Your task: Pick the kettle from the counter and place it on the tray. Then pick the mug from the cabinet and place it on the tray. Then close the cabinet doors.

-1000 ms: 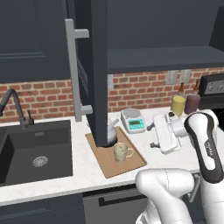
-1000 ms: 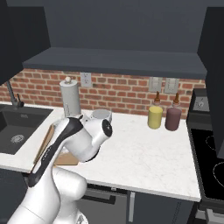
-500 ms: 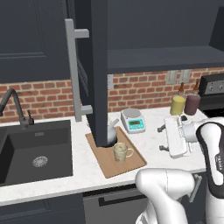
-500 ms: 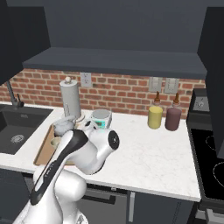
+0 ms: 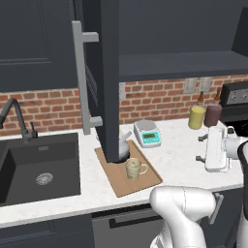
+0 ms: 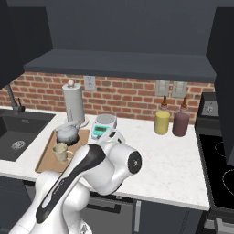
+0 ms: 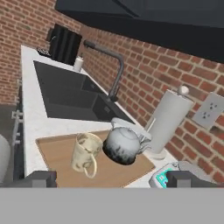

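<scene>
Gripper (image 5: 202,148) is spread wide with nothing in it, hanging over the counter (image 5: 174,155) on the right, well clear of the board. Closer to the sink, the tray (image 5: 127,180) already has both the mug (image 5: 133,168) and the kettle (image 5: 121,147) sitting on it, mug in front, kettle behind, nearly touching in the hand view, so I'd say the only job left is the cabinet doors.

One door (image 5: 104,77) is swung out toward the room right above the tray, its long bar handle (image 5: 82,77) facing the sink side. If I were steering this, I'd come at the door's flat face high up, well above the kettle spout, and push it shut slowly. No need to grab the handle. Can't tell how the other door stands.
</scene>
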Available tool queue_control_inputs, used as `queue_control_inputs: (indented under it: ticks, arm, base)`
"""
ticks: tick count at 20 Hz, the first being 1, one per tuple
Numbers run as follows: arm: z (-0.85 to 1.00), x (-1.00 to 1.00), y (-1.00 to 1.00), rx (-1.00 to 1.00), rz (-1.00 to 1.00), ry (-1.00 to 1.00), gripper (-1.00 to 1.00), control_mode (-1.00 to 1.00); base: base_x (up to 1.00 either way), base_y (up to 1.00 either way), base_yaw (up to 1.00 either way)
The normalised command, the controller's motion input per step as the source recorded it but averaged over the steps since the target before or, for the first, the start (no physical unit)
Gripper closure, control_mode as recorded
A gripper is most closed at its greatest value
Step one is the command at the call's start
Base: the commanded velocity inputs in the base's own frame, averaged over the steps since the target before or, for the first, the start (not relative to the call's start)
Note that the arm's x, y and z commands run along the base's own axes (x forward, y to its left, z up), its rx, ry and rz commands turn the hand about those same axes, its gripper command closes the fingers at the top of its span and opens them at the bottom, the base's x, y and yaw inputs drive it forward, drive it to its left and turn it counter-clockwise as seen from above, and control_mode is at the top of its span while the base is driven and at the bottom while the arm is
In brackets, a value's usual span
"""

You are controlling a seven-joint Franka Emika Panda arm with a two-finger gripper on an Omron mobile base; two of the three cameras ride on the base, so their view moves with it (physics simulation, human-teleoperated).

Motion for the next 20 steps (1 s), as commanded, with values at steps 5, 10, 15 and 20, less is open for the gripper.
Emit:
queue_control_inputs:
  ticks: [5, 10, 15, 20]
  arm:
    - [0.36, -0.01, -0.77, 0.00, -0.22, -0.05, -1.00, -1.00]
    - [0.43, 0.00, -0.82, 0.00, -0.19, -0.11, -1.00, -1.00]
    - [0.43, -0.03, -0.84, 0.00, -0.15, -0.15, -1.00, -1.00]
    - [0.34, -0.12, -0.83, 0.01, -0.13, -0.13, -1.00, -1.00]
  base:
    - [0.00, 0.00, 0.00]
    - [0.00, 0.00, 0.00]
    - [0.00, 0.00, 0.00]
    - [0.00, 0.00, 0.00]
